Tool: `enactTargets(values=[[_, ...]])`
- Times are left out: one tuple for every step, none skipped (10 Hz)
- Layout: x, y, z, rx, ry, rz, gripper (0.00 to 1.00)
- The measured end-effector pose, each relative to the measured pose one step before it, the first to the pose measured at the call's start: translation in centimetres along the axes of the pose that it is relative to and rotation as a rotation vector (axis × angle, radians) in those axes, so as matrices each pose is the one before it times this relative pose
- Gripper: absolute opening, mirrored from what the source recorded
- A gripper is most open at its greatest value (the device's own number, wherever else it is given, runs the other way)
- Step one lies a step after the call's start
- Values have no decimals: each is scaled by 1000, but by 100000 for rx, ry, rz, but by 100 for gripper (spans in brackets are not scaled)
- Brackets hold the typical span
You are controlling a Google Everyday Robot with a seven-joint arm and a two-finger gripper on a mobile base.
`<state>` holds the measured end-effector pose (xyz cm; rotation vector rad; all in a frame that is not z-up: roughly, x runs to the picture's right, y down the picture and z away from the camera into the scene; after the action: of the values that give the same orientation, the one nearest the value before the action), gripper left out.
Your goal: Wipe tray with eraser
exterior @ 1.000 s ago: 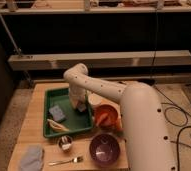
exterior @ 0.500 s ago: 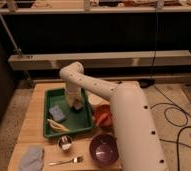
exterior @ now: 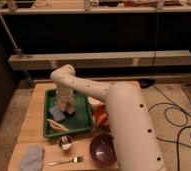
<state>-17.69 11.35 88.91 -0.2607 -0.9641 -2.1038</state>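
Green tray (exterior: 84,129) on table; gripper (exterior: 66,109) down inside, toward 9 o'clock side, over eraser (exterior: 57,113) (bluish block). Probably light, stiff, not grabbed. Finger state: cannot tell

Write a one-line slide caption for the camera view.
The gripper reaches down into the green tray beside a blue eraser, with a purple bowl and fork nearby.
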Motion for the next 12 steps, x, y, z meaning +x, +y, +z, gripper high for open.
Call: enactTargets(values=[[-1148,-288,-159,342,71,847,0],[-1614,-479,-361,87,258,1491,0],[-1003,-440,-333,129,422,1092,0],[-596,-173,-183,-106,-23,686,0],[-961,-379,-243,-299,-295,1078,0],[-791,15,-183,-389,-262,1500,0],[-631,359,-170,-454,-130,1437,0],[-881,868,-308,-742,111,2555,0],[-449,694,-233,-544,438,1808,0],[-308,796,-210,-430,491,1910,0],[-2,725,-113,-146,362,1436,0],[728,651,18,35,235,-272,0]])
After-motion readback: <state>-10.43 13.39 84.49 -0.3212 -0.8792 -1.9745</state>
